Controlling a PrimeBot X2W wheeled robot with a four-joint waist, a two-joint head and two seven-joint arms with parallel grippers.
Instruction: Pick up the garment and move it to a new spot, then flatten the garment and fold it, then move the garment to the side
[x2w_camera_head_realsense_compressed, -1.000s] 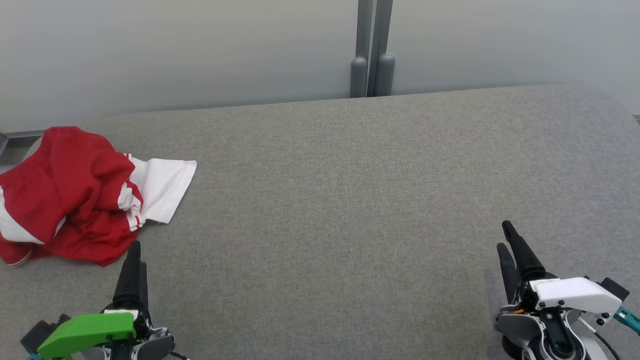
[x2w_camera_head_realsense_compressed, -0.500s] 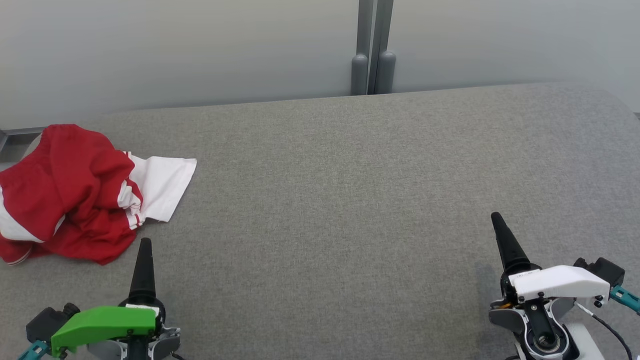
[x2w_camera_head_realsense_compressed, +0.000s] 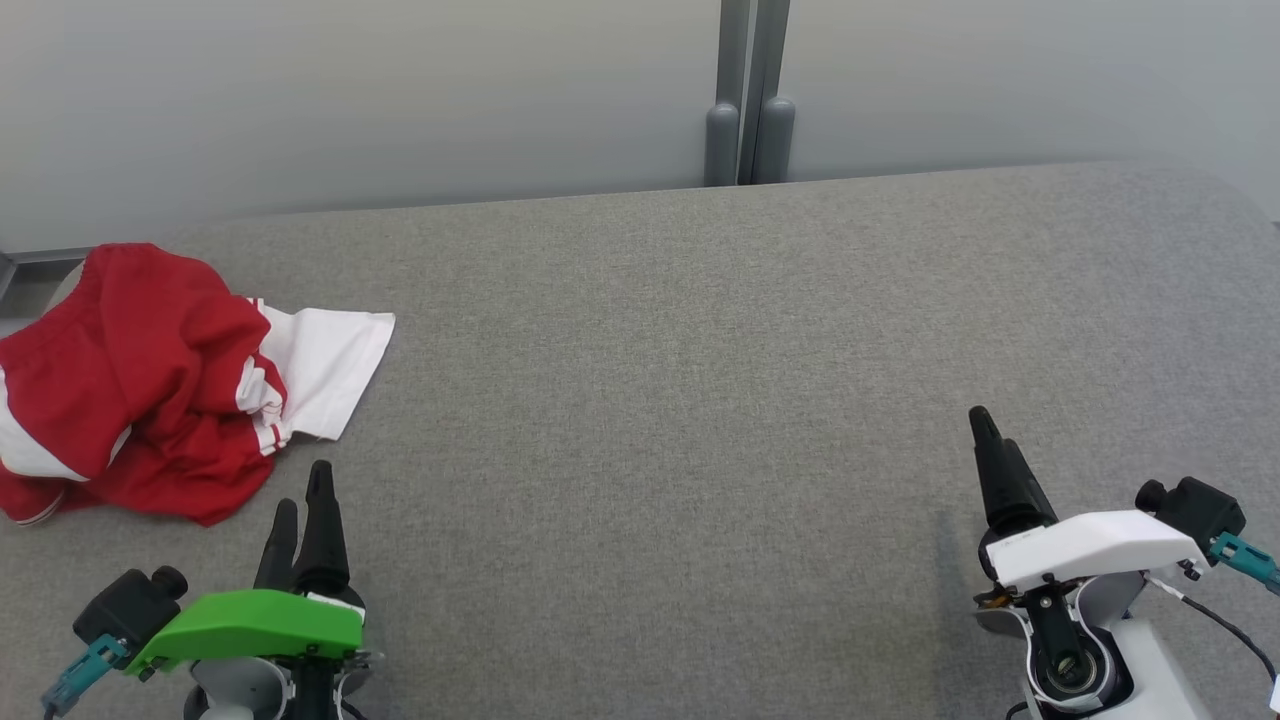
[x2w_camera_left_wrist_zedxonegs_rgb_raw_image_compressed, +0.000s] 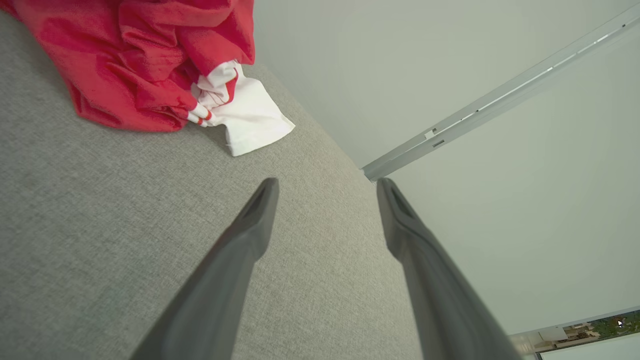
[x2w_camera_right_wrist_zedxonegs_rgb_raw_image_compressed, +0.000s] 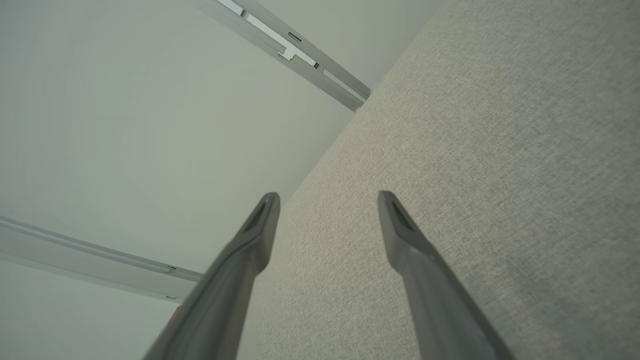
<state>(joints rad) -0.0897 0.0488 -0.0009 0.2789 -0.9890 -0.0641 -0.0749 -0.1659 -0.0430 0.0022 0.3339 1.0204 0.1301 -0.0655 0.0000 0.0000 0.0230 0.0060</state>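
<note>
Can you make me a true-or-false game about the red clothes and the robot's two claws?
1. The garment is red and white. True.
2. The left gripper holds the garment. False: it is open and near the garment, but not touching it.
3. The garment is neatly folded. False: it lies crumpled on the grey surface.
4. The right gripper is open and empty. True.

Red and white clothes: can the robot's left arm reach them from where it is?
Probably yes. The left tool is open and close to the clothes, with just bare grey surface between them and nothing blocking the way.
</note>
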